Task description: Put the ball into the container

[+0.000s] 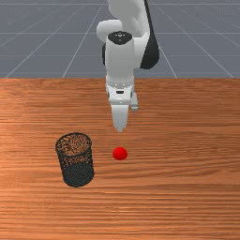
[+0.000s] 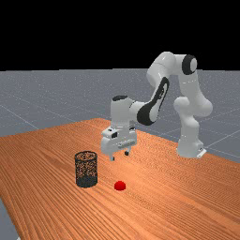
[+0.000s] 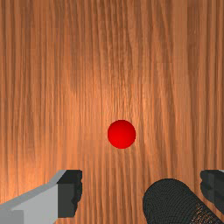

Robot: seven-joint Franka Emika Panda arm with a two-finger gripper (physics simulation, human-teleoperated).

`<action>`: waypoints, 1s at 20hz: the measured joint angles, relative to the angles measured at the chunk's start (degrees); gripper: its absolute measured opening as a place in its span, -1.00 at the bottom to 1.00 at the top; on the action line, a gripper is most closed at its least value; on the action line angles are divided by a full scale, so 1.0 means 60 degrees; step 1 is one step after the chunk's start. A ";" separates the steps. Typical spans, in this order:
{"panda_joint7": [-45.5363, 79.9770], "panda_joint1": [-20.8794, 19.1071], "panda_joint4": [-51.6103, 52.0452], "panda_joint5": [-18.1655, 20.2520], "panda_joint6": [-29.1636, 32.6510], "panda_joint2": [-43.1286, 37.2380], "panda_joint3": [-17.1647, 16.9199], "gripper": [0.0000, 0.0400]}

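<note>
Red ball (image 1: 120, 153) sat loose on the tabletop, just beside the black mesh container (image 1: 78, 175), which stood upright to its left in both the front and far views. Gripper (image 2: 119, 156) was wide, both fingers standing apart with air between them — far view gave that plus the height off the wood, while the front view caught it edge-on and hid the spread. Wrist view put the ball out ahead of the finger line and the container partly in the gap of the gripper (image 3: 141, 193), nearer one fingertip, so that was the obstacle on that side. Arm (image 2: 189, 125) came down from its base at the far view's right. Table (image 1: 187, 164): orange-brown, streaky grain, bright sheen in patches. Past it, grey floor (image 1: 197, 35) with pale grid lines — black backdrop (image 2: 84, 33) above.
</note>
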 joint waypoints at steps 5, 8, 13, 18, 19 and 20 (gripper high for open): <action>0.0000 0.0000 0.0000 0.0000 0.0000 0.0000 0.0000 -0.83; 0.0000 0.0000 0.0125 0.0000 -0.0152 0.0068 0.0000 0.59; 0.0000 0.0002 0.0505 -0.0001 -0.0547 0.0465 0.0001 0.97; 0.0000 0.0005 0.1202 -0.0002 -0.0919 0.1462 0.0003 1.00; 0.0000 0.0004 0.1170 -0.0002 -0.0742 0.1600 0.0003 1.00; 0.0000 0.0004 0.1237 -0.0002 -0.0696 0.1777 0.0003 1.00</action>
